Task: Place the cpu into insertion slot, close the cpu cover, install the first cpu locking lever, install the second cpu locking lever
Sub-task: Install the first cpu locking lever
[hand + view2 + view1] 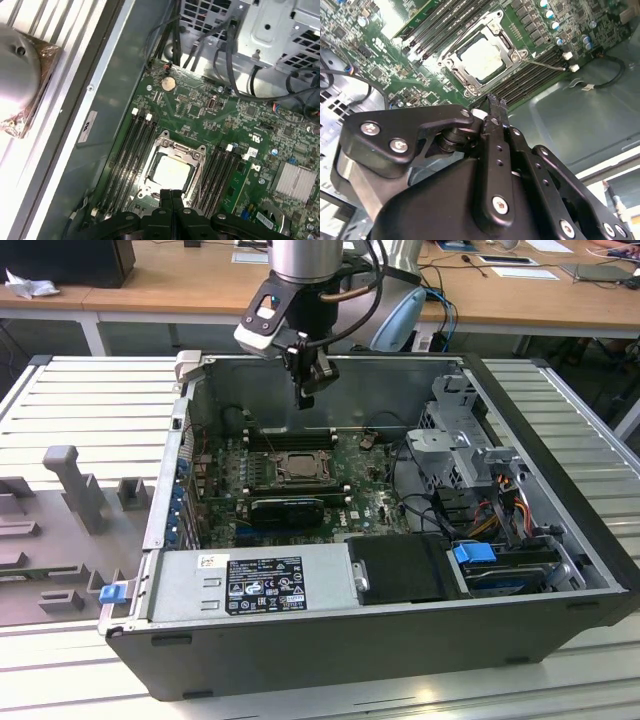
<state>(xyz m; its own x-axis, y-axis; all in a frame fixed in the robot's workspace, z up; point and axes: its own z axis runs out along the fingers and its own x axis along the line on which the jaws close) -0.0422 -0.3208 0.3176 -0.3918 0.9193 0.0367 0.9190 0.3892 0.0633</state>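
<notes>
Inside the open computer case point(400, 660), the cpu point(172, 172) lies seated in the insertion slot point(451, 67). Its pale face shows through the window of the cpu cover point(176, 148), which lies flat over it. A thin wire lever point(542, 62) stands out from the socket across the memory slots point(530, 82) and appears unlatched. The gripper point(170, 192) hangs above the socket's edge, its fingers point(498, 125) pressed together with nothing between them. Probable hazards: a descent slightly off line would put the narrow fingertips on the cover window and load the cpu. It could equally scrape the memory slots beside the socket. The springy lever could also slip off so slim a contact and snap back. A black label point(264, 585) and a small white sticker point(207, 562) sit on the silver housing point(180, 590) at the case front, and their print cannot be made out.
</notes>
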